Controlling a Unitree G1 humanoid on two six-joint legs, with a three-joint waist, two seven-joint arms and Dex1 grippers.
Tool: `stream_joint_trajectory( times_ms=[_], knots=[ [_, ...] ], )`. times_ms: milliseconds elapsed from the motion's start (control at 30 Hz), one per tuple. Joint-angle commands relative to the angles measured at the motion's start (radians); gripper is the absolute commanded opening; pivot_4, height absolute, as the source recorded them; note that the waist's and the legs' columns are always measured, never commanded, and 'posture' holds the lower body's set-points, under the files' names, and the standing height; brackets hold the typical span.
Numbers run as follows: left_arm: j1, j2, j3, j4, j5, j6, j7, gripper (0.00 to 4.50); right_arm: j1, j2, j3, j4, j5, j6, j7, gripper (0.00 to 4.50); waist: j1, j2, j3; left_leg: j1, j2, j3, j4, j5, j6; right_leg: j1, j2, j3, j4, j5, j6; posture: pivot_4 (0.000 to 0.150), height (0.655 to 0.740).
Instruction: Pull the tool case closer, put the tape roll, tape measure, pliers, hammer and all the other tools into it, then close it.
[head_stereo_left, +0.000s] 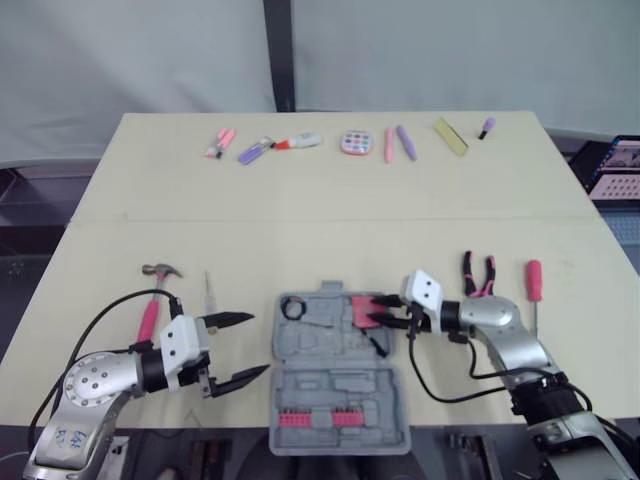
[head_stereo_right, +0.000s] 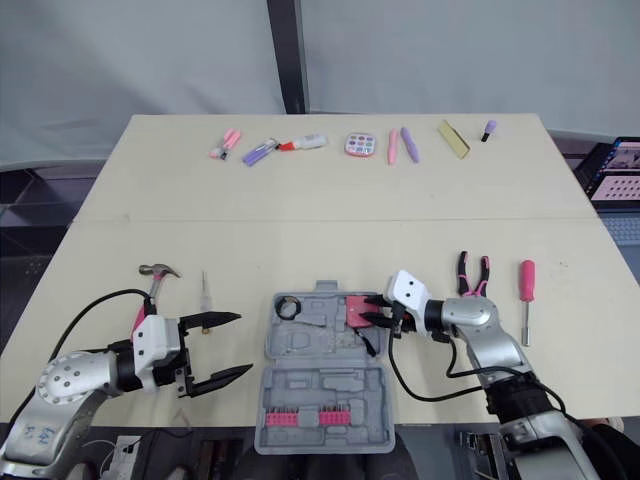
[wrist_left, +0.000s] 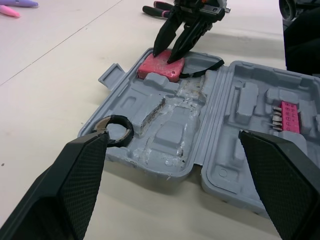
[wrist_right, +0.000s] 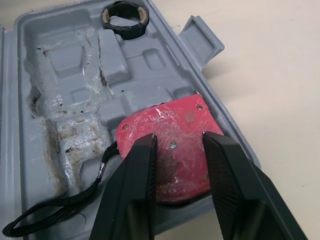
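at the near middle of the bench (head_stereo_left: 300, 230), the grey tool case (head_stereo_left: 330, 385) is laid open, and the red tape measure (wrist_right: 165, 122) is seen in the far right recess of its upper half. the right gripper (head_stereo_left: 388, 314) is set down on that tape measure, its jaws narrowly parted, with the tips on the top face and nothing clasped between them. the left gripper (head_stereo_left: 255, 345) is held just beside the case's left edge, jaws released wide and empty. the tape roll (head_stereo_left: 292, 308) is lodged in the far left corner.

the measure could be dragged out if the tips catch on lifting. its black strap (wrist_right: 101, 170), trailed across the tray, could be pinched when the lid is shut.

whether the measure is fully seated is hidden by the jaws. hammer (head_stereo_left: 153, 300), pliers (head_stereo_left: 478, 275) and a screwdriver (head_stereo_left: 534, 285) are laid on the bench. a thin tool (head_stereo_left: 209, 295) beside the hammer cannot be made out.
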Motion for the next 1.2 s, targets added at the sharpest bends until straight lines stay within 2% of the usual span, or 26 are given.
stream_joint_trajectory(
  times_ms=[33, 167, 233, 500, 633, 767, 933, 1033, 1133, 1200],
  knots=[
    [0.0, 0.01, 0.017, -0.033, -0.017, 0.0, -0.003, 4.5, 0.017, 0.0, 0.006, 0.049, -0.02, 0.006, -0.012, 1.53, 0.0, 0.0, 0.0, 0.0, 0.0, 0.0, 0.0, 0.0, 0.0, 0.0, 0.0, 0.0, 0.0, 0.0, 0.0, 0.15, 0.74],
    [0.0, 0.007, 0.015, -0.035, -0.017, 0.002, -0.002, 4.5, 0.014, -0.004, -0.002, 0.035, -0.014, -0.002, -0.016, 1.53, 0.0, 0.0, 0.0, 0.0, 0.0, 0.0, 0.0, 0.0, 0.0, 0.001, 0.0, 0.0, 0.0, 0.0, 0.0, 0.15, 0.74],
    [0.003, 0.003, 0.015, -0.038, -0.019, 0.004, 0.001, 4.5, 0.016, -0.014, -0.021, -0.029, 0.009, 0.024, -0.018, 1.53, 0.0, 0.0, 0.0, 0.0, 0.0, 0.0, 0.0, 0.0, 0.0, 0.001, 0.0, 0.0, 0.0, 0.0, 0.0, 0.15, 0.74],
    [0.036, -0.038, 0.041, -0.075, -0.073, 0.044, 0.051, 4.5, 0.105, -0.038, -0.174, -0.541, 0.217, 0.435, -0.159, 1.53, 0.004, 0.001, 0.001, -0.002, 0.0, -0.001, 0.0, 0.0, 0.0, -0.001, -0.004, 0.003, 0.0, 0.0, 0.0, 0.15, 0.74],
    [0.071, -0.075, 0.075, -0.137, -0.138, 0.102, 0.108, 4.5, 0.213, -0.01, -0.249, -0.774, 0.263, 0.608, -0.325, 1.53, 0.009, 0.001, 0.001, -0.002, 0.0, -0.002, -0.001, 0.0, 0.0, -0.001, -0.006, 0.005, -0.001, 0.0, 0.0, 0.15, 0.74],
    [0.145, -0.065, 0.102, -0.178, -0.15, 0.093, 0.078, 4.5, 0.387, 0.026, -0.343, -0.991, 0.328, 0.739, -0.446, 1.53, 0.024, 0.001, 0.001, -0.002, -0.001, -0.001, -0.002, 0.0, 0.0, -0.001, -0.007, 0.006, -0.001, 0.0, 0.0, 0.15, 0.74],
    [0.234, -0.083, 0.139, -0.18, -0.132, 0.06, 0.085, 4.5, 0.589, -0.012, -0.371, -1.121, 0.343, 0.776, -0.469, 1.53, 0.027, 0.001, 0.001, -0.002, -0.001, 0.0, -0.003, 0.0, 0.0, 0.001, -0.006, 0.006, -0.008, 0.0, 0.0, 0.15, 0.74],
    [0.362, -0.152, 0.149, -0.203, -0.109, 0.034, 0.14, 4.5, 0.687, 0.007, -0.361, -1.116, 0.315, 0.752, -0.507, 1.53, 0.022, 0.0, 0.0, -0.001, -0.001, 0.002, -0.004, 0.0, 0.0, 0.003, -0.002, 0.006, -0.013, 0.0, 0.0, 0.15, 0.74],
    [0.448, -0.254, 0.157, -0.23, -0.111, 0.038, 0.24, 4.5, 0.76, 0.025, -0.36, -1.08, 0.291, 0.701, -0.524, 2.37, 0.025, -0.001, 0.0, -0.001, 0.001, 0.004, -0.006, 0.0, 0.0, 0.004, 0.001, 0.008, -0.016, 0.0, 0.0, 0.15, 0.74],
    [0.496, -0.295, 0.16, -0.231, -0.104, 0.023, 0.26, 4.5, 0.804, 0.024, -0.363, -1.055, 0.277, 0.664, -0.516, 3.4, 0.028, -0.002, 0.0, -0.001, 0.001, 0.004, -0.005, 0.0, 0.0, 0.004, 0.001, 0.011, -0.017, 0.0, 0.0, 0.15, 0.74]
  ],
)
